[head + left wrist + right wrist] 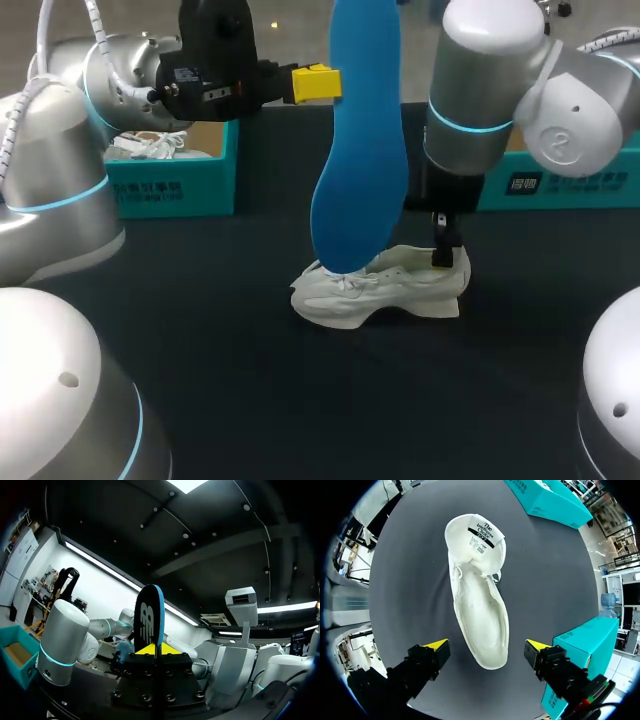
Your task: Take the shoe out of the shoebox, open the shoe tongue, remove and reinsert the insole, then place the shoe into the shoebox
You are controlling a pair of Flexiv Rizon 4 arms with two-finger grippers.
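Above shoe (480,610), right fingers (436,645) spread wide, left fingers (146,650) pinching insole (360,150)

This looks like a robotics lab. Two grey jointed arms with glowing blue rings, the left arm (60,190) and the right arm (490,90), stand at a black-covered table (220,380). On it sit a white shoe (385,290), a teal shoebox (175,185) at its left and a second shoebox (560,185) at its right.

Left pincer (157,650) held high, clamped on insole (148,620), right pincer (486,646) pointing straight down, fingers spread wide
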